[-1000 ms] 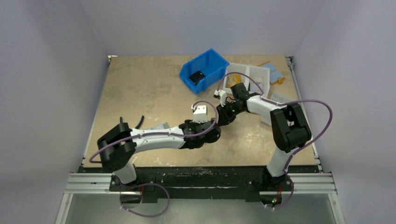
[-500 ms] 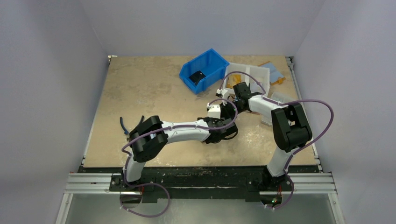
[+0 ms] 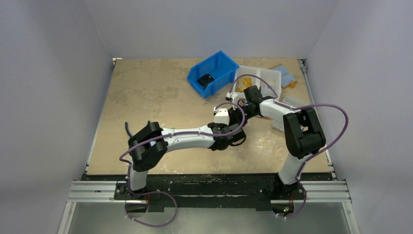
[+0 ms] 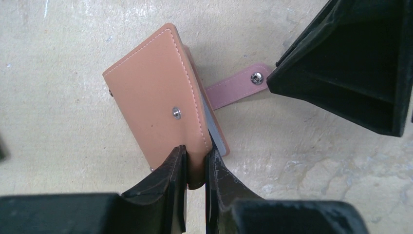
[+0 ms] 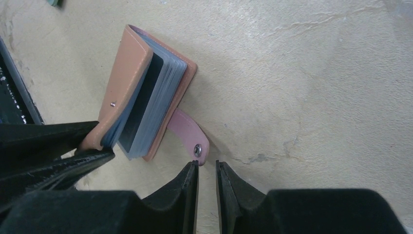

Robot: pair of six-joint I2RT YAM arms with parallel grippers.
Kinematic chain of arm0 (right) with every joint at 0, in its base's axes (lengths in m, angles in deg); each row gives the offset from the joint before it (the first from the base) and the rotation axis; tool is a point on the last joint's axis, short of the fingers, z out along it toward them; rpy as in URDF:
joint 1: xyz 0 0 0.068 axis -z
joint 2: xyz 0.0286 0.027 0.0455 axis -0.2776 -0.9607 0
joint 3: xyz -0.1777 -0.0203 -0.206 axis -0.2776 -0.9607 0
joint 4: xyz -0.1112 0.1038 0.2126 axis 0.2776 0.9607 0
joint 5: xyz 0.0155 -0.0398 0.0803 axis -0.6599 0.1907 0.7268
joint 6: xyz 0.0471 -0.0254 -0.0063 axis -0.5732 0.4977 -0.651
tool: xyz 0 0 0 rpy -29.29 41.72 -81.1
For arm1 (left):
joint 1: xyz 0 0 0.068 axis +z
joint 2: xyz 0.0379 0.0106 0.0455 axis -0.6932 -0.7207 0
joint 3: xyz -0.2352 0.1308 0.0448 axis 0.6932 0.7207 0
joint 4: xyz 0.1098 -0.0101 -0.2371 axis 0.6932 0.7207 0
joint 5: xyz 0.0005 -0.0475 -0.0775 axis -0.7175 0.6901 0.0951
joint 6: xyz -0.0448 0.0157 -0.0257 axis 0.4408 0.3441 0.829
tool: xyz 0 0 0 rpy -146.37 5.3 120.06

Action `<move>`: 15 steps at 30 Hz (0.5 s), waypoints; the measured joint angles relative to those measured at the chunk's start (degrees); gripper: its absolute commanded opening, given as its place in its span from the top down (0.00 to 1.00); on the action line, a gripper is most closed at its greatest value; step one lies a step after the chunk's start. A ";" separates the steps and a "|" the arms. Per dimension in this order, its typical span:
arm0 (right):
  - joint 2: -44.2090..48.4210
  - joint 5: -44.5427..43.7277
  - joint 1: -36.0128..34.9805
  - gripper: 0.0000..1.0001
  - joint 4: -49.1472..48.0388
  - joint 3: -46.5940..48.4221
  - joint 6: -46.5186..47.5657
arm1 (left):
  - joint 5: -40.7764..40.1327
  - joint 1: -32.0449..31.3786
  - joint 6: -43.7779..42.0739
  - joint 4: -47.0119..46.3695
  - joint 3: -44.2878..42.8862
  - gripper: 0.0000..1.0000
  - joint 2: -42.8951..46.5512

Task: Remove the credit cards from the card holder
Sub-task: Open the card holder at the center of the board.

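The card holder point(image 4: 156, 102) is a small salmon-brown leather wallet lying on the beige table. Its pink snap tab point(image 4: 238, 87) is undone and stretched out to one side. My left gripper point(image 4: 196, 151) is shut on the near corner of the top cover. In the right wrist view that cover point(image 5: 124, 78) stands lifted, showing a stack of grey-blue card sleeves point(image 5: 163, 90) with a dark card point(image 5: 141, 105) among them. My right gripper point(image 5: 207, 165) sits just before the tab's tip point(image 5: 197, 148), its jaws a narrow gap apart with nothing between them. From above, both grippers meet mid-table and hide the holder.
A blue bin point(image 3: 213, 73) with a dark item inside stands at the back. To its right are a white divided tray point(image 3: 263, 78) and a flat blue-lined folder point(image 3: 285, 75). A clear plastic piece point(image 3: 292, 103) lies by the right arm.
My left arm swung right and forward to the card holder, and its jaws closed on the cover's corner. The right arm shifted only slightly.
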 measured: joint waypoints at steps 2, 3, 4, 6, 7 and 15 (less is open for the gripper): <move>0.00 0.63 0.00 0.74 0.24 0.00 0.15 | 0.81 0.11 0.37 -3.32 4.52 1.00 3.43; 0.00 1.03 0.00 0.74 0.37 0.00 0.17 | 1.31 0.15 0.42 -4.96 6.71 1.00 5.14; 0.00 1.44 0.00 0.73 0.55 0.00 0.24 | 2.08 0.31 0.63 -7.78 10.16 1.00 7.65; 0.00 2.08 0.00 0.73 0.90 0.00 0.59 | 3.93 0.94 0.83 -13.09 16.98 1.00 13.18; 0.00 2.56 0.00 0.72 1.07 0.00 0.76 | 5.05 1.51 0.87 -15.85 20.41 1.00 16.11; 0.02 7.93 0.00 0.56 3.21 0.00 3.10 | 16.06 9.20 -0.35 -39.78 44.15 1.00 35.58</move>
